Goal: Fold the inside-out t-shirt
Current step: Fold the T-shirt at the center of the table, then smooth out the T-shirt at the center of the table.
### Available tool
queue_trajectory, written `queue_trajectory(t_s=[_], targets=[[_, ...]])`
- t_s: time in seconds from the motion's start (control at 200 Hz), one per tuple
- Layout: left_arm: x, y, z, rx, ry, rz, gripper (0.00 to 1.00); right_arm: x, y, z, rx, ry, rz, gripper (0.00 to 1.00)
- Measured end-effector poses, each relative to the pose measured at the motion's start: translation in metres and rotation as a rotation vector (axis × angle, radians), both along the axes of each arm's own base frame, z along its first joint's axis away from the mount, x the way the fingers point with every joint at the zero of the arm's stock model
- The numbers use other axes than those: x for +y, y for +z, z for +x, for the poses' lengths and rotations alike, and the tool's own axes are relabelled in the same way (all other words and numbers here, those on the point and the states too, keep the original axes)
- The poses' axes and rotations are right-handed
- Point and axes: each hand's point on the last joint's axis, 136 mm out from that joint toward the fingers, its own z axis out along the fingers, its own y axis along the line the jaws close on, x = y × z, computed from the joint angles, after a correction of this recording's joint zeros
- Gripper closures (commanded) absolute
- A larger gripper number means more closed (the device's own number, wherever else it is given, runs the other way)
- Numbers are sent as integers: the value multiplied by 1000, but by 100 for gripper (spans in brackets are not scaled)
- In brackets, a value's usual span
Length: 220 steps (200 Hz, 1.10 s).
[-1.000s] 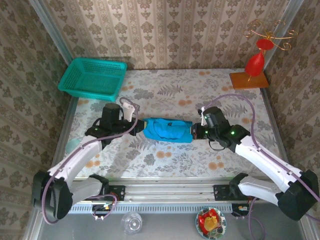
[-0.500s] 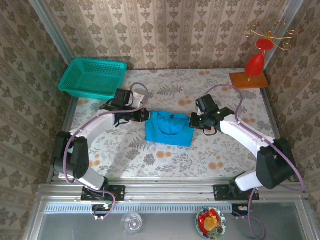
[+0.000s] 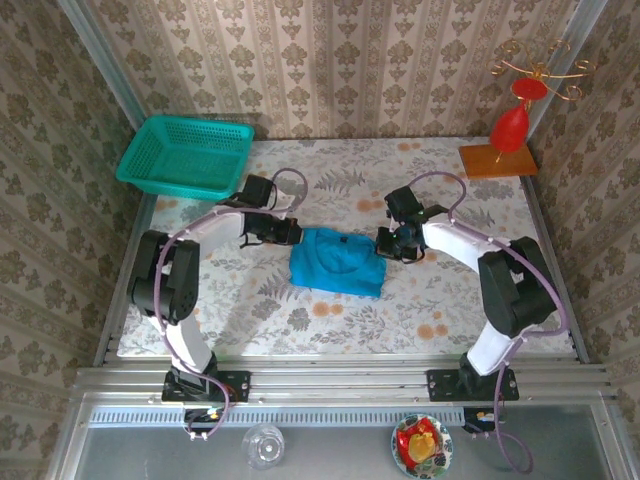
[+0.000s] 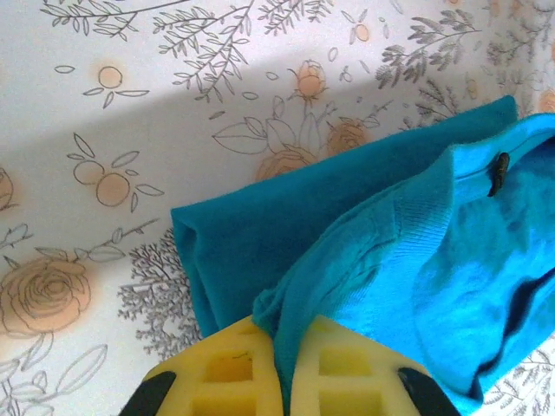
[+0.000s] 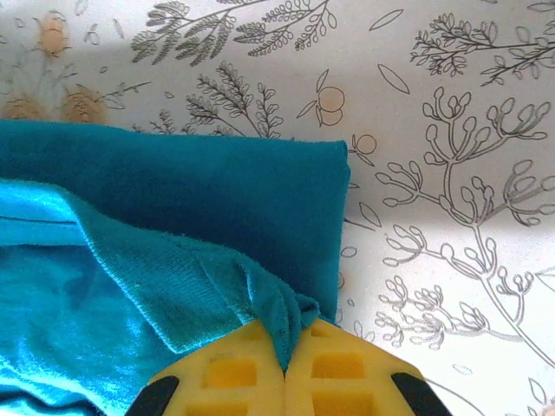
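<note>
**A:** Well, left first. A teal plastic mesh basket [image 3: 185, 155] sits at the far-left corner of the flower-printed worktop [image 3: 330, 185], well apart from the work. The left fingers [image 3: 288, 232] are clenched on one edge of the plain bright blue soft-fabric short-sleeved t-shirt [image 3: 337, 262]. The wrist view has cloth [image 4: 364, 251] pinched between the yellow pads [image 4: 234, 368].

**B:** What's changed in the last second?

**A:** Both arms were drawn in, with the t-shirt strung between them as a narrow band. Now both reach farther out. The t-shirt lies mid-worktop as a squarer packet, the held layer lapped over a darker layer beneath.

**B:** And the right side?

**A:** The right fingers [image 3: 385, 243] are clamped on the opposite edge with the same pinch [image 5: 269, 360]. A red ornament on an orange wooden base [image 3: 510, 125] stands in the far-right corner.

**B:** Meaning?

**A:** Probably a fold has just been laid over. Letting go looks due next. The top layer is rumpled and may need smoothing.
</note>
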Motion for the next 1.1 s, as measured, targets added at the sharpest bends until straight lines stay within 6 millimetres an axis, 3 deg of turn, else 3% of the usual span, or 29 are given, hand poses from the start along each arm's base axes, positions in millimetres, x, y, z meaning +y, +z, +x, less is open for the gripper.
queue_trajectory(t_s=[0.32, 0.57, 0.665, 0.725, 0.895, 1.1], targets=[[-1, -25, 25, 42, 20, 21, 100, -1, -20, 18, 30, -4, 0, 100], [-2, -46, 28, 97, 21, 42, 96, -2, -28, 21, 46, -11, 8, 100], [-1, -46, 28, 97, 23, 47, 91, -2, -27, 21, 46, -12, 12, 89], [0, -44, 29, 89, 27, 51, 83, -2, -25, 22, 48, -9, 10, 85], [16, -16, 31, 28, 88, 64, 68, -5, -1, 18, 33, -12, 8, 73], [22, 52, 33, -116, 123, 11, 70, -1, 47, 6, -45, -6, 29, 70]])
